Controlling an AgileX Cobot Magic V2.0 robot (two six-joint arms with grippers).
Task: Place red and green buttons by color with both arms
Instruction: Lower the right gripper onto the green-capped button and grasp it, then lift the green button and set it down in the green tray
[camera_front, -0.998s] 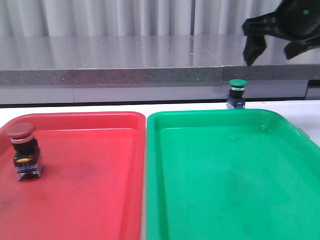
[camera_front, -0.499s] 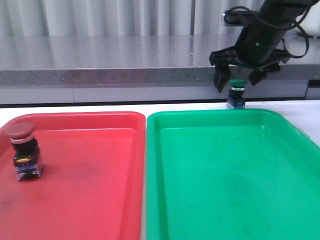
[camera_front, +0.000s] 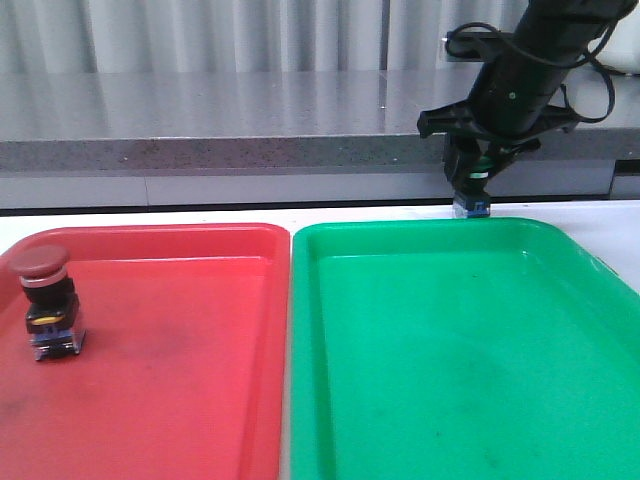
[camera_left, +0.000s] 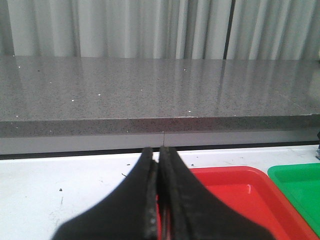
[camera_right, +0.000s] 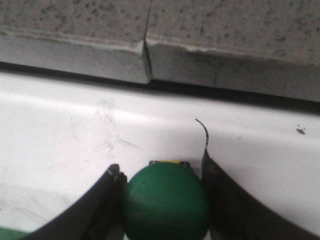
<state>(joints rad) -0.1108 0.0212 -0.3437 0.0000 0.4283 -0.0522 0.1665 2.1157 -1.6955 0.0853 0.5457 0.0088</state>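
The green button (camera_front: 471, 195) stands on the white table (camera_front: 200, 215), just behind the far edge of the green tray (camera_front: 460, 340). The right gripper (camera_front: 478, 165) is down over it, and its two fingers (camera_right: 107, 195) press on both sides of the green cap. The red button (camera_front: 48, 300) stands upright inside the red tray (camera_front: 180, 360), left of the green tray. The left gripper (camera_left: 159, 165) has its fingers pressed together, holding nothing.

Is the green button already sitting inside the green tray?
No, the green button stands on the white table behind the green tray, between the right gripper's fingers.
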